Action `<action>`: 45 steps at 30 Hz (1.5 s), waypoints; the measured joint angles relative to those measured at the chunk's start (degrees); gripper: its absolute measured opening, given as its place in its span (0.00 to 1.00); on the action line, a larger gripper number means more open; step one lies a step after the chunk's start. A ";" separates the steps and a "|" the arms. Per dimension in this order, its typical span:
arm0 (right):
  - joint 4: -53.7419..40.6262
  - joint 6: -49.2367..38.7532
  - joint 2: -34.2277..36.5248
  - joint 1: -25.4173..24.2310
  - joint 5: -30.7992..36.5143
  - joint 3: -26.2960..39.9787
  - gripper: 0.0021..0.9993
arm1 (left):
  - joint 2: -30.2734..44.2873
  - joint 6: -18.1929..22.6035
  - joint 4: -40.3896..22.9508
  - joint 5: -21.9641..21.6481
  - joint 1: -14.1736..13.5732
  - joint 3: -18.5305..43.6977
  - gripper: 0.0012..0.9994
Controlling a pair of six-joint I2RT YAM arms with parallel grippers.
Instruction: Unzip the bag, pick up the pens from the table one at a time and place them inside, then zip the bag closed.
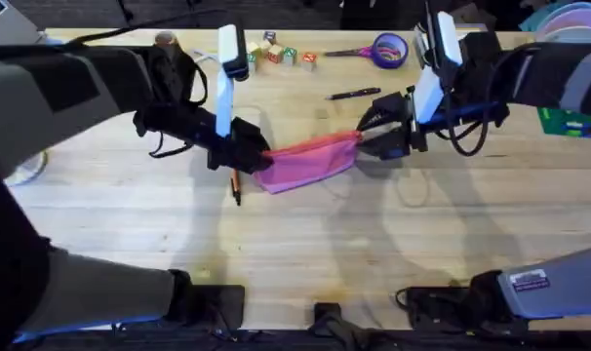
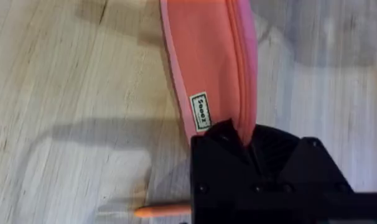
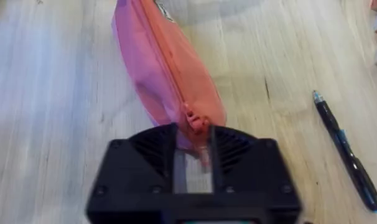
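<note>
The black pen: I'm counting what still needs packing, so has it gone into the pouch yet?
No, the black pen lies on the bare table, apart from the pink pouch.

There was one pink bag point(image 1: 310, 161) on the counter point(image 1: 305, 244), and two end effectors were on it: the left end effector point(image 1: 256, 158) at one end, the right end effector point(image 1: 374, 136) at the other. Two pens were counted: one black pen point(image 1: 354, 95) lying apart from the bag, and one orange pen point(image 1: 235, 185) partly hidden under the left arm. One pair of purple-handled scissors point(image 1: 378, 50) lay at the far edge. Near it stood a small group of toy blocks point(image 1: 279, 53), about five, though their exact number could not be told.
</note>
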 joint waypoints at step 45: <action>2.58 -0.19 -9.46 9.95 3.82 0.69 0.03 | -0.01 0.00 -0.19 0.07 -0.04 0.00 0.04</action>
